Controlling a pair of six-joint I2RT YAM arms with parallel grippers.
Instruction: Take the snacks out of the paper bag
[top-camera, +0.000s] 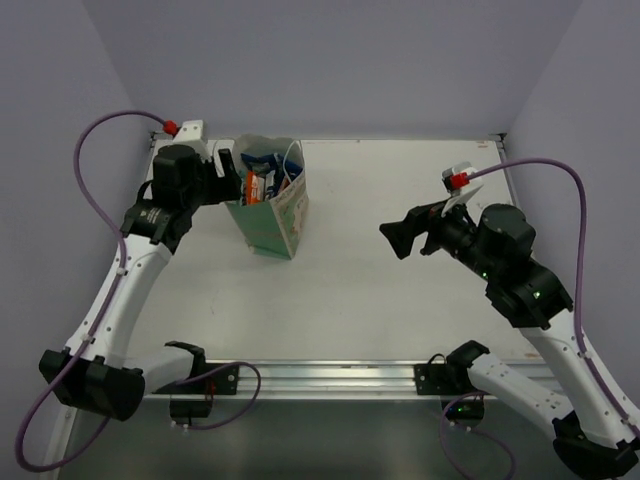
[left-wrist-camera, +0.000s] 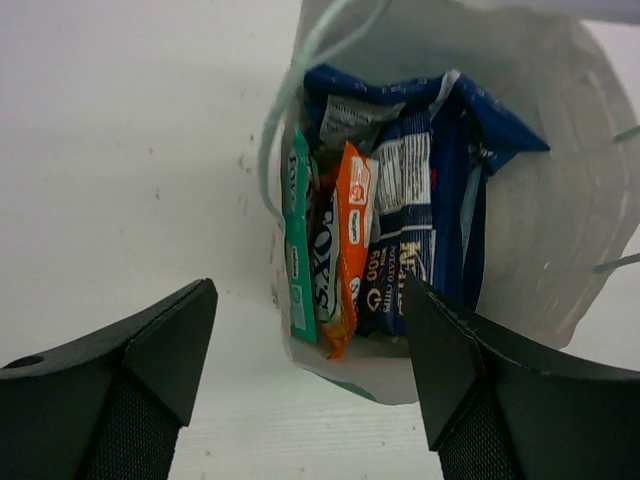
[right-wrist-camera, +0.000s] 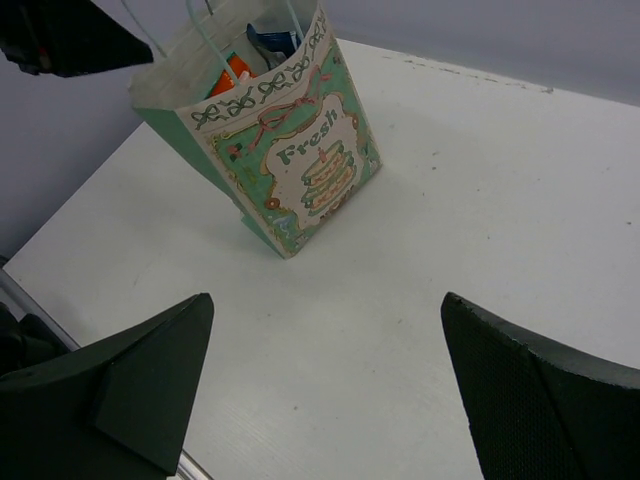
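Note:
The mint-green paper bag (top-camera: 275, 218) stands upright on the table at the back left, its mouth open. In the left wrist view I look down into its cream-white inside (left-wrist-camera: 545, 220). Several snacks stand on edge in it: a teal packet (left-wrist-camera: 297, 250), an orange packet (left-wrist-camera: 350, 225), and dark blue and white packets (left-wrist-camera: 430, 200). My left gripper (top-camera: 238, 180) is open and empty just over the bag's left rim, its jaws (left-wrist-camera: 308, 300) apart above the packets. My right gripper (top-camera: 392, 237) is open and empty, above the table well right of the bag (right-wrist-camera: 300, 160).
The white table (top-camera: 380, 290) ends in a metal rail (top-camera: 330, 375) at the near edge. Purple walls close in the back and both sides. Purple cables with red connectors (top-camera: 170, 127) loop from both arms.

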